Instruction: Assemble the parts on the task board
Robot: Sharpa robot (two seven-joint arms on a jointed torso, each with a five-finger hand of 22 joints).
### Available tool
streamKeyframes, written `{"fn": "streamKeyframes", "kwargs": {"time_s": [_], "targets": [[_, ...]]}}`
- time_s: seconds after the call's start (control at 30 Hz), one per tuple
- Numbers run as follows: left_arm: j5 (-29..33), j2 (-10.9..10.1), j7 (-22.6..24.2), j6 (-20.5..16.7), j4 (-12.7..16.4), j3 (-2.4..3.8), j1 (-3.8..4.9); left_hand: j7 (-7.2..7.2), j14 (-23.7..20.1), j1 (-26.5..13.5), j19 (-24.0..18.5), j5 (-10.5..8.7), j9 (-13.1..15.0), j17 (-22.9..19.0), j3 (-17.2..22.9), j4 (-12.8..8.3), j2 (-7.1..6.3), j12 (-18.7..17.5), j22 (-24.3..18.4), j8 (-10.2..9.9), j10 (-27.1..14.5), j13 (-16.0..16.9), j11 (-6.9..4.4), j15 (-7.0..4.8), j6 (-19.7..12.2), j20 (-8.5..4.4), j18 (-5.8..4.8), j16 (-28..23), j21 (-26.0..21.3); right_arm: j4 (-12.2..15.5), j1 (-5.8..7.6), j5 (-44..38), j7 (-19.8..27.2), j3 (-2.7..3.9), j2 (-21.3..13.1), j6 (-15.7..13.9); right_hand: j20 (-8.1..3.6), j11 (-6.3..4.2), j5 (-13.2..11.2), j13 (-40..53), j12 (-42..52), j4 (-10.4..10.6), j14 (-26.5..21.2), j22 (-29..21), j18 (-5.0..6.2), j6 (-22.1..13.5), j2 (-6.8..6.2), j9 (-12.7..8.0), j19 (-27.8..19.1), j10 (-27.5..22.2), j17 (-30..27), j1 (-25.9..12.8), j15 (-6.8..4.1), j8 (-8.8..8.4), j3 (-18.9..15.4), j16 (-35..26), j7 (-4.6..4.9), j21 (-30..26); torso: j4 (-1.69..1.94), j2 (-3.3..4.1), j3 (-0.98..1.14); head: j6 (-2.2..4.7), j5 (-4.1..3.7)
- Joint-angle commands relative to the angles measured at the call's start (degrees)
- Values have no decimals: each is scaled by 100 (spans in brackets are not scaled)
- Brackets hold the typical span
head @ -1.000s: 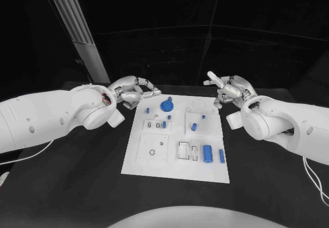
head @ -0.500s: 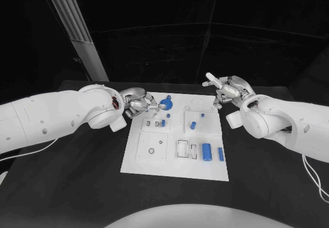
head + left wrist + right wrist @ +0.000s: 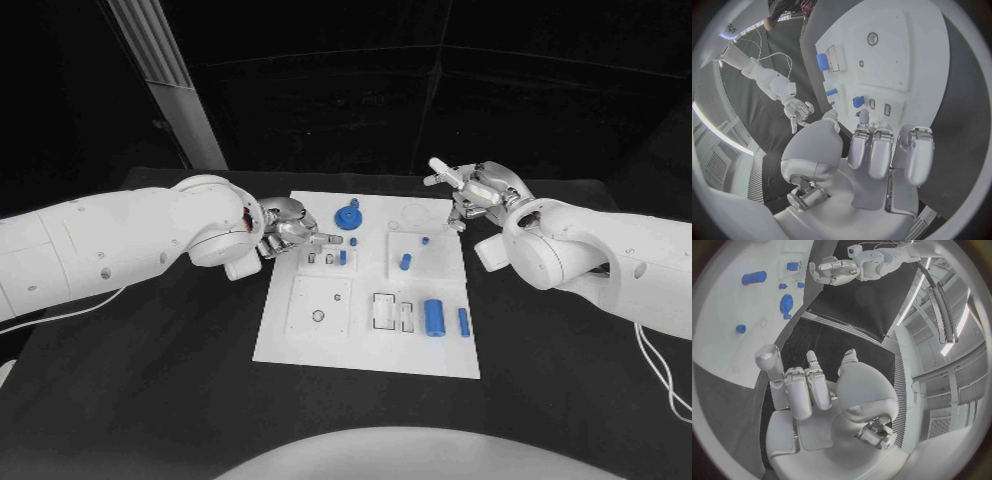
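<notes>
Left hand hovers over the task board at its 10 o'clock edge, fingers loosely curled, nothing held. Right hand waits off the board at 2 o'clock, fingers spread, empty. Blue gear sits near 12 o'clock, small blue peg just beside the left fingertips. Risk: the fingers nudge the peg sideways instead of pinching it.

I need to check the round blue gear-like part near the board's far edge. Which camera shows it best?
The head view: the blue gear-like part sits unobstructed on the task board, seen from above. The right wrist view shows it distorted beside the left hand. I cannot pick it out in the left wrist view.
</notes>
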Motion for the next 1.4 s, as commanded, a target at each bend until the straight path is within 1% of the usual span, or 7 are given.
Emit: {"fn": "streamKeyframes", "kwargs": {"time_s": [0.03, 0.2, 0.33, 0.4, 0.7, 0.87, 1.4], "targets": [[-165, 63, -607, 479, -13, 6, 66, -21, 595, -27, 594, -16, 23, 1507, -31, 4, 21, 13, 1506, 28, 595, 1504, -44, -33, 50, -53, -36, 17, 21, -14, 1, -103, -116, -3, 28, 101, -17, 2, -23, 1492, 15, 1, 605, 419, 25, -60, 5, 7, 44, 596, 1507, 52, 11, 34, -39, 14, 180, 11, -13, 1, 5, 5, 19], [-177, 254, -973, 711, -169, 7, 158, -67, 595, 112, 594, 372, 205, 1507, -9, 6, 129, 13, 1506, -32, 595, 1504, -92, -82, 78, -102, -36, 17, 21, -22, -5, -122, -146, -7, 51, 86, -20, 0, -21, 1492, 15, 1, 605, 425, 22, -75, 13, 13, 59, 596, 1507, 82, 8, 70, -48, 14, 178, 20, 0, 6, 2, 22, 0], [-191, 419, -1135, 841, -295, 8, 187, -82, 595, 172, 594, 572, 289, 1507, 4, 4, 186, 13, 1506, -89, 595, 1504, -106, -99, 84, -120, -36, 17, 21, -27, -6, -131, -163, -8, 58, 66, -22, -2, -20, 1492, 15, 1, 605, 433, 19, -84, 18, 17, 77, 596, 1507, 100, 6, 95, -55, 14, 176, 36, -16, 10, -1, 23, 9], [-194, 495, -1177, 889, -350, 8, 192, -83, 595, 173, 594, 583, 296, 1507, 5, 5, 192, 13, 1506, -93, 595, 1504, -108, -100, 86, -121, -36, 17, 21, -27, -7, -138, -170, -9, 55, 56, -23, -3, -20, 1492, 15, 2, 605, 435, 18, -88, 23, 19, 83, 596, 1507, 109, 5, 108, -58, 14, 175, 41, -2, 13, -4, 32, -21], [-199, 909, -1403, 1123, -735, 8, 197, -88, 595, 150, 594, 608, 340, 1507, 13, 13, 278, 13, 1506, -136, 595, 1504, -114, -107, 100, -130, -36, 17, 21, -38, -7, -213, -200, -10, 74, 25, -26, -7, -19, 1492, 15, 6, 605, 444, 14, -103, 34, 25, 107, 596, 1507, 128, 0, 149, -73, 14, 171, 58, -3, 9, 0, 21, -31], [-199, 1025, -1482, 1242, -847, 8, 194, -88, 595, 69, 594, 492, 397, 1507, -37, 11, 311, 13, 1506, -189, 595, 1504, -114, -111, 115, -137, -36, 17, 21, -41, -7, -233, -204, -10, 89, 10, -28, -8, -19, 1492, 15, 6, 605, 446, 13, -112, 38, 26, 113, 596, 1507, 135, -1, 161, -78, 14, 171, 61, -1, 8, -2, 24, -32], [-199, 1224, -1508, 1366, -1066, 8, 182, -90, 595, 25, 594, 395, 464, 1507, -86, 9, 330, 13, 1506, -234, 595, 1504, -118, -114, 141, -141, -36, 17, 21, -76, -12, -249, -232, -12, 130, -11, -30, -10, -17, 1492, 15, 6, 605, 448, 13, -128, 46, 28, 122, 596, 1507, 149, -3, 185, -87, 14, 169, 62, 14, 9, -2, 2, -38]]}}
